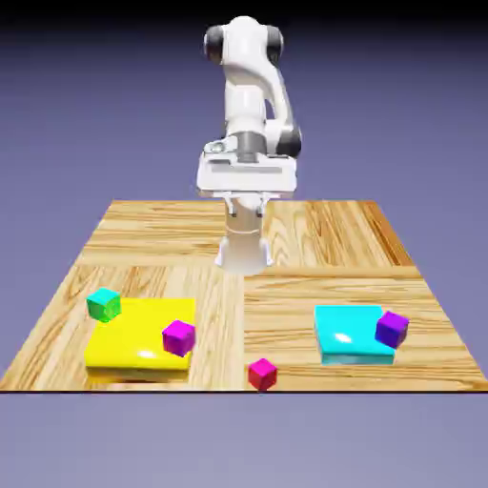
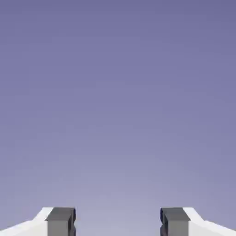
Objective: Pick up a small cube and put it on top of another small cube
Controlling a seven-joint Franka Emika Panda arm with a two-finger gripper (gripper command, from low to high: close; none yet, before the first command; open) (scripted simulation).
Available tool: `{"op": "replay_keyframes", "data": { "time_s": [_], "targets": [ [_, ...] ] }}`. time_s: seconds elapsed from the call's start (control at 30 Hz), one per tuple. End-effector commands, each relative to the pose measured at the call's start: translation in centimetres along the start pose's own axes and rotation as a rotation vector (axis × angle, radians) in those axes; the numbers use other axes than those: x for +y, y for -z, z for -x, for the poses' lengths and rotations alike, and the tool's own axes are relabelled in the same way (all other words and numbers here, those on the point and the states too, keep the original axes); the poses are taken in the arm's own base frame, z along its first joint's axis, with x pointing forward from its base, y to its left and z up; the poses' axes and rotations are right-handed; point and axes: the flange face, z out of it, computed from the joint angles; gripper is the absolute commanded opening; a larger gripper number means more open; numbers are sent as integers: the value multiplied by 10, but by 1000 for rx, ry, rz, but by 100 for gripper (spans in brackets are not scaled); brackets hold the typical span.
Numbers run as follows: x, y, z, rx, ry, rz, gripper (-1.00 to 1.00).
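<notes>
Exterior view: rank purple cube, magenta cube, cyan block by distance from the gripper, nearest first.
From the gripper:
1. Magenta cube: exterior view's left, by the yellow block.
2. Cyan block: exterior view's right.
3. Purple cube: farther right, at the cyan block's outer side.
</notes>
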Motion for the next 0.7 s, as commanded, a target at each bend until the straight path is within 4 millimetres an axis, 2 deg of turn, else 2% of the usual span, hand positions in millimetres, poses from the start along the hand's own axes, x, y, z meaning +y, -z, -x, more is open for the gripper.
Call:
{"op": "replay_keyframes", "data": {
  "time_s": [0.0,0.33,0.67],
  "targets": [
    [-1,-11,-1,-20,-27,30,0],
    [1,-123,4,-211,-328,326,0],
    [25,-233,33,-389,-664,622,0]
  ]
}}
